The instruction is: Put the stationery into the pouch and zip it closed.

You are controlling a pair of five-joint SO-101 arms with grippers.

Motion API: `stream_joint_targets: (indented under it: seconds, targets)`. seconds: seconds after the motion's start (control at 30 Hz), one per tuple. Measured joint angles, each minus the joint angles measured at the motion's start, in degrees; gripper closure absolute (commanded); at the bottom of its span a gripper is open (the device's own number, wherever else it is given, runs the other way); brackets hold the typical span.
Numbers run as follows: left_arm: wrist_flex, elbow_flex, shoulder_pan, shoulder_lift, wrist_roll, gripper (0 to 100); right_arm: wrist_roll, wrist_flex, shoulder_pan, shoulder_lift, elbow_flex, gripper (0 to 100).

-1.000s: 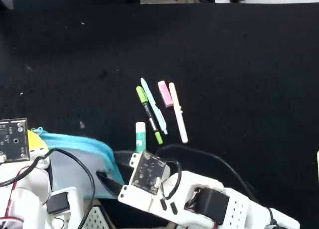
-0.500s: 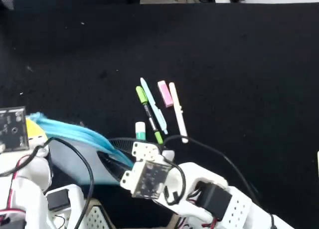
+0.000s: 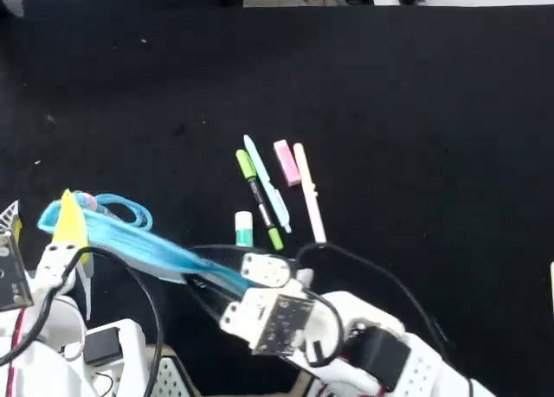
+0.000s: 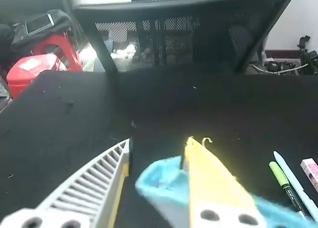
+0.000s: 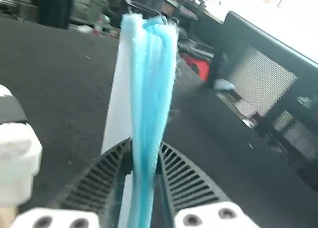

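The light blue pouch (image 3: 147, 246) hangs edge-up above the table, between both arms. My left gripper (image 3: 67, 233), with its yellow finger (image 4: 211, 188), is open at the pouch's (image 4: 159, 186) left end. At the pouch's other end my right gripper (image 3: 212, 280) is shut, and the blue fabric (image 5: 148, 89) stands pinched between its black ribbed fingers (image 5: 174, 166). On the black table beyond lie a green pen (image 3: 257, 194), a light blue pen (image 3: 267, 182), a pink eraser (image 3: 286, 162), a white pen (image 3: 309, 194) and a white-and-green glue stick (image 3: 244, 227).
The black table (image 3: 415, 120) stretches wide beyond and to the right of the stationery. A black cable (image 3: 372, 280) loops over the right arm close to the white pen. A mesh chair (image 4: 179, 34) stands past the table's far edge.
The pouch has gone from being held up by my left gripper to being held on edge by my right. My left gripper rose and swung away; my right gripper turned and moved nearer the pens.
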Motion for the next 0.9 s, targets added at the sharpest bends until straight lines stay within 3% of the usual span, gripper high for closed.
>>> stream_joint_targets:
  seconds: [0.27, 0.57, 0.9]
  targets:
    - [1.1, -3.4, -5.0, 14.1, 0.0, 80, 0.0, 9.3, 2.9, -3.5, 3.4, 98.8]
    - [8.1, -22.8, -5.1, 39.8, -1.6, 80, -3.1, 9.6, 2.8, -3.5, 7.5, 98.8]
    - [8.3, -23.3, 0.5, 41.2, -5.5, 80, -3.5, 7.5, 5.3, -3.5, 9.9, 98.8]
